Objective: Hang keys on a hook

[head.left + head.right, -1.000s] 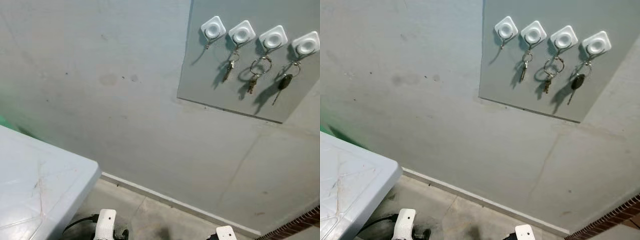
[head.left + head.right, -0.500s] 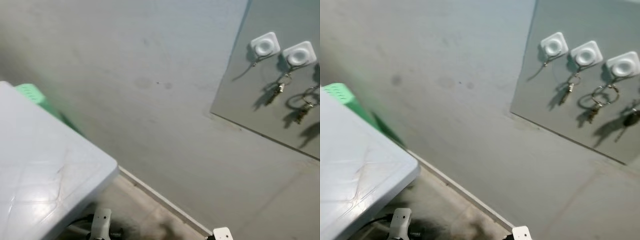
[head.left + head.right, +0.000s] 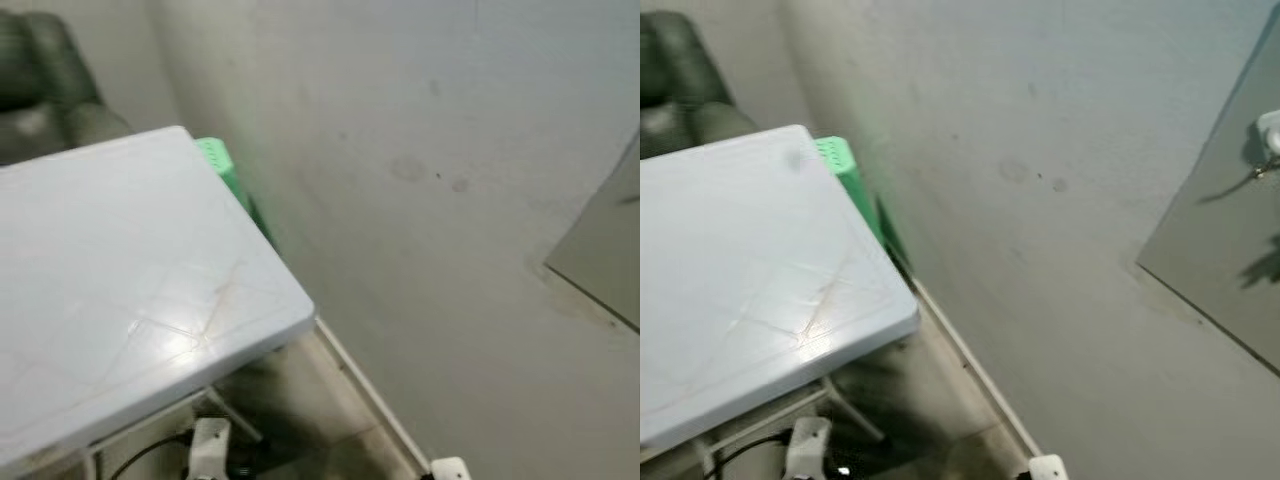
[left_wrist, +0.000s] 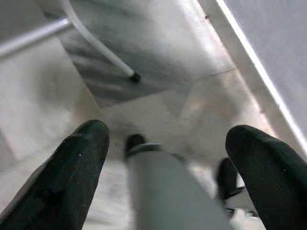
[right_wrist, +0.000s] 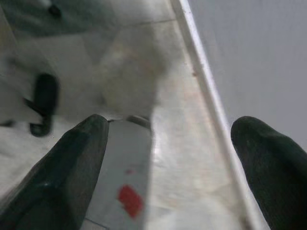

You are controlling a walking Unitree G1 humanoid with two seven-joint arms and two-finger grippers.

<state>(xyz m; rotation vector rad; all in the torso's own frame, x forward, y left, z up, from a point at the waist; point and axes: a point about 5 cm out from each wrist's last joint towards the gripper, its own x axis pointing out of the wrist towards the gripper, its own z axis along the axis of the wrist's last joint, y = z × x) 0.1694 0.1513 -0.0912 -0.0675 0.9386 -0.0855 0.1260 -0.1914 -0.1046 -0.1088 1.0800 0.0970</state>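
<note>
Head views: white counter takes up my left side, its corner close to the grey wall. Green crate sits wedged between the counter's far edge and the wall. Dark chair at the far left, behind the counter. White baseboard runs along the foot of the wall over the tiled floor. Grey board is mounted on the wall at my right edge; one white hook is just visible at the frame edge, with something thin hanging from it, too cut off to name. Keys: cannot pick them out here. Both arms hang low; the white wrist tops show at the bottom edge.

Left wrist view: left fingers are spread wide, nothing between them. Below them tiled floor, a white counter leg ending in a black foot, and my own grey leg. Baseboard runs past one side.

Right wrist view: right fingers also spread wide, empty. Floor below, baseboard and wall alongside, my leg with a red mark between the tips. Blurred.
</note>
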